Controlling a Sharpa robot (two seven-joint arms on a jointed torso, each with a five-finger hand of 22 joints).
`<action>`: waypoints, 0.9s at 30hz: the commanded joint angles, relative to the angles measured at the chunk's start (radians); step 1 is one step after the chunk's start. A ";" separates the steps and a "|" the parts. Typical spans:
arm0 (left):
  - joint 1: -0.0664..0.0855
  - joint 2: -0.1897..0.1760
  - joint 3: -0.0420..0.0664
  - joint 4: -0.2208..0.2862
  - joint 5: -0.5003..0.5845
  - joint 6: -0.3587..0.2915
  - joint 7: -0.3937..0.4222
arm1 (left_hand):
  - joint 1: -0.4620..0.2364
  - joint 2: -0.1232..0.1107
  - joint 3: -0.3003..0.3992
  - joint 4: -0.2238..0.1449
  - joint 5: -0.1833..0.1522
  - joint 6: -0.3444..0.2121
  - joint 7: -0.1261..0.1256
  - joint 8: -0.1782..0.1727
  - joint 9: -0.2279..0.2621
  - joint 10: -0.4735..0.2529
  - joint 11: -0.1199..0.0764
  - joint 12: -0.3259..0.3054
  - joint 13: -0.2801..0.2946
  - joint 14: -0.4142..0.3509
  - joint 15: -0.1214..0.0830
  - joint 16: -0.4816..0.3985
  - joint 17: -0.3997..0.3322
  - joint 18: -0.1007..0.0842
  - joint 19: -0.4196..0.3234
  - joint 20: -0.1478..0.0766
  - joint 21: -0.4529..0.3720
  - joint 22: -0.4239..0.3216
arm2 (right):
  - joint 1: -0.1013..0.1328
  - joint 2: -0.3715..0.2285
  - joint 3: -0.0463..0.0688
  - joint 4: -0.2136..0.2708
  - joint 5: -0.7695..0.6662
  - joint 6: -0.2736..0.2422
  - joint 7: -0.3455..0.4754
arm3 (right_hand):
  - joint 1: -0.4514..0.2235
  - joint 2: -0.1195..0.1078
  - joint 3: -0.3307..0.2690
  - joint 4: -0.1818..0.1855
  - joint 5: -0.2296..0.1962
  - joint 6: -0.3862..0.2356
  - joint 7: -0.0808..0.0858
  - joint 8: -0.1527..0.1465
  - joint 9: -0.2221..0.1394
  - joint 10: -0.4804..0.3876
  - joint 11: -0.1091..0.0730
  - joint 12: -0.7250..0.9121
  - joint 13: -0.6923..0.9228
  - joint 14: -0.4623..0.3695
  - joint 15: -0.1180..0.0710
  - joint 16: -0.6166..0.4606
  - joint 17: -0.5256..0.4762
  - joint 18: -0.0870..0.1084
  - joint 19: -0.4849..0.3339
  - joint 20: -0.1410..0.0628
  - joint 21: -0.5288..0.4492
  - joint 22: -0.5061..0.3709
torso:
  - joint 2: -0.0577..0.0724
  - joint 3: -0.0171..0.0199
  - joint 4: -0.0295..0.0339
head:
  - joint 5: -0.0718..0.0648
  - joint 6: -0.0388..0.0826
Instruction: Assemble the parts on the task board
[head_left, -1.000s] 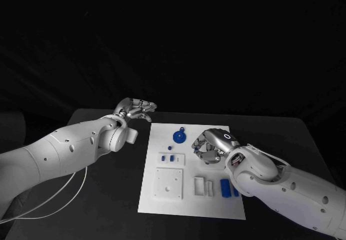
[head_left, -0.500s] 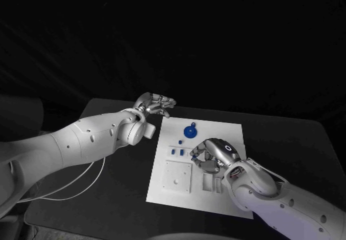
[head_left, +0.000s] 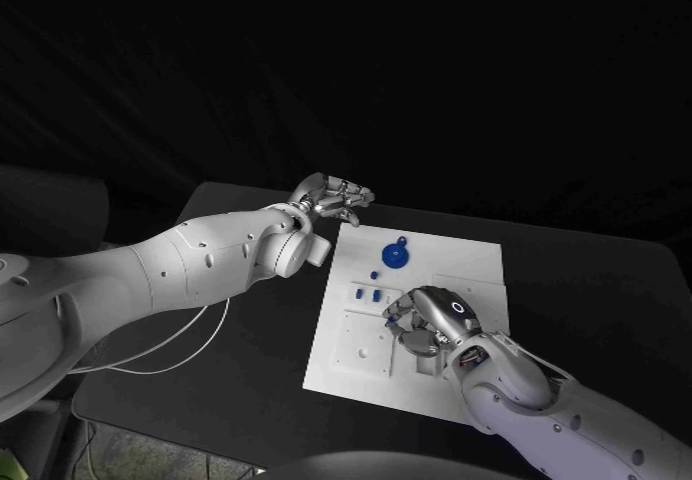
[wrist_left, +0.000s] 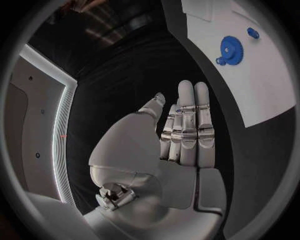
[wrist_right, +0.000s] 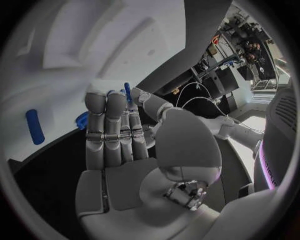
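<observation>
The white task board (head_left: 447, 262) lies in the middle of the black table. A blue gear (head_left: 395, 257) sits at its far end, the same blue gear (wrist_left: 232, 47) appearing in the left wrist view. Two small blue parts (head_left: 368, 295) stand in a plate nearer me. My right hand (head_left: 427, 320) hovers over the board's near middle, and a thin blue part (wrist_right: 127, 92) is pinched between its thumb and fingertips. A blue peg (wrist_right: 34, 126) lies on the board beyond it. My left hand (head_left: 335, 194) hangs past the board's far left corner, fingers straight and holding nothing.
A square white plate (head_left: 366, 344) with holes sits on the board's near left. A white cable (head_left: 173, 345) trails over the table under my left arm. Bare black table (head_left: 591, 290) lies to the right of the board.
The head camera has shifted, so the whole scene sits differently in the picture. My right hand has come nearer me along the board. My left hand stays beyond the far left corner.
</observation>
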 joint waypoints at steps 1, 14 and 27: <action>0.000 0.004 0.001 0.002 -0.013 0.007 0.010 | -0.001 0.005 -0.005 -0.003 0.002 0.001 0.000 0.003 -0.001 -0.009 -0.001 -0.003 0.001 -0.002 0.004 0.002 0.001 -0.008 -0.003 0.004 0.004 0.001 | -0.003 0.005 -0.002 -0.002 -0.029 -0.006 0.002 | 0.009 -0.003 0.000 0.004 0.001 0.003 0.001 0.005 0.001 0.014 -0.009 0.003 0.001 0.003 -0.007 0.002 0.000 0.022 0.042 -0.004 -0.005 0.001 | 0.000 -0.0004 -0.0003 | 0.012 -0.008; 0.000 0.009 0.001 0.003 -0.015 0.014 0.007 | -0.002 0.006 -0.006 -0.004 0.002 0.004 0.000 0.003 -0.001 -0.012 0.000 -0.003 0.001 -0.003 0.004 0.002 0.001 -0.008 -0.005 0.005 0.005 0.003 | -0.006 0.021 -0.021 -0.016 -0.042 0.020 -0.005 | 0.011 -0.002 -0.001 0.003 -0.002 0.002 0.001 0.005 0.001 0.014 -0.009 0.003 0.001 0.003 -0.007 0.003 0.000 0.022 0.042 -0.004 -0.006 0.001 | 0.000 -0.0006 0.0006 | 0.030 -0.028; 0.000 0.010 0.001 0.003 -0.032 0.018 0.007 | -0.004 0.008 -0.006 -0.006 0.001 0.002 0.000 0.002 -0.001 -0.013 0.000 -0.003 0.001 -0.004 0.004 0.002 0.002 -0.007 -0.005 0.005 0.005 0.004 | -0.007 0.041 -0.033 -0.043 -0.040 0.050 -0.019 | 0.009 0.002 -0.004 0.000 -0.004 0.001 0.002 0.005 0.000 0.013 -0.008 0.003 0.001 0.002 -0.007 0.002 -0.001 0.023 0.042 -0.003 -0.011 0.000 | 0.000 0.0008 -0.0013 | 0.035 -0.040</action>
